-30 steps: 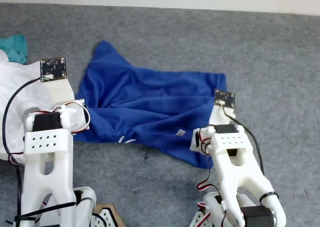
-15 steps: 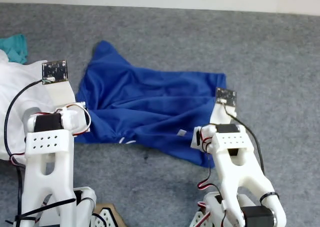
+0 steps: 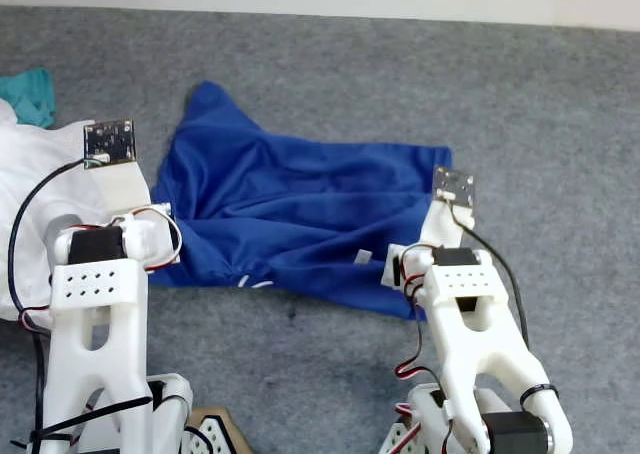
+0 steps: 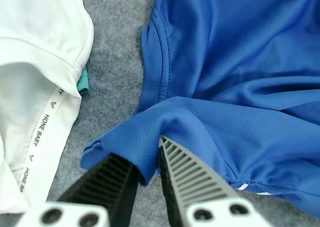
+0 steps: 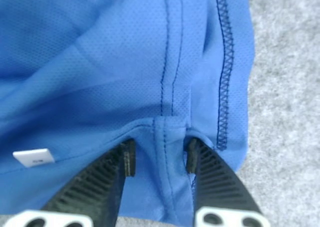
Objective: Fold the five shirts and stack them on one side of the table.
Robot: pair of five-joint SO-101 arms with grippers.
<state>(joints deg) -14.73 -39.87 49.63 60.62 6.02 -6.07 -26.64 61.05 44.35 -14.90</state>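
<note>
Left gripper pinching the blue shirt (image 3: pixel 300 214) at one end, right gripper (image 5: pixel 160 154) part open at the hem, next probably a matched lift-and-fold

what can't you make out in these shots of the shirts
High view: the white shirt is cut off by the left edge and partly covered by the left arm.
High view: the teal shirt runs off the left edge; a corner is visible.
Right wrist view: print on the blue shirt's tag is too small.
</note>
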